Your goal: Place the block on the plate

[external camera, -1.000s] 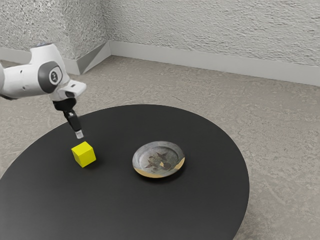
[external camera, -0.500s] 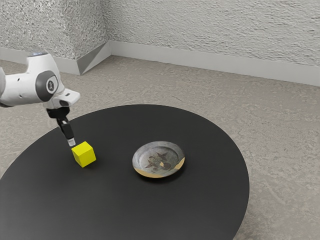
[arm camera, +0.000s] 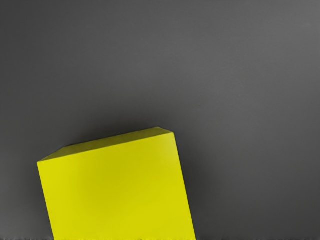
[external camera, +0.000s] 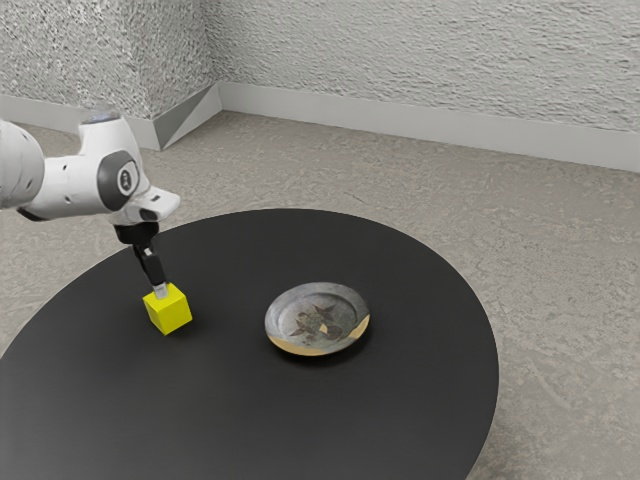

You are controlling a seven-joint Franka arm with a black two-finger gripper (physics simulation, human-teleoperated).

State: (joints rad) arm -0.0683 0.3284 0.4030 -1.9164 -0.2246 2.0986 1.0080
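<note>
On the black surface (external camera: 350,420), the fingers (external camera: 160,291), apart or together I cannot tell, are at the yellow block's (external camera: 170,313) top, toward the exterior view's left from the plate (external camera: 318,318).

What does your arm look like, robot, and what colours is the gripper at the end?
My arm is white, smooth and chunky with rounded bends. One bend has a dark grey oval cap with a little light mark. My gripper is slim and mostly black, with pale grey at the bottom.
</note>
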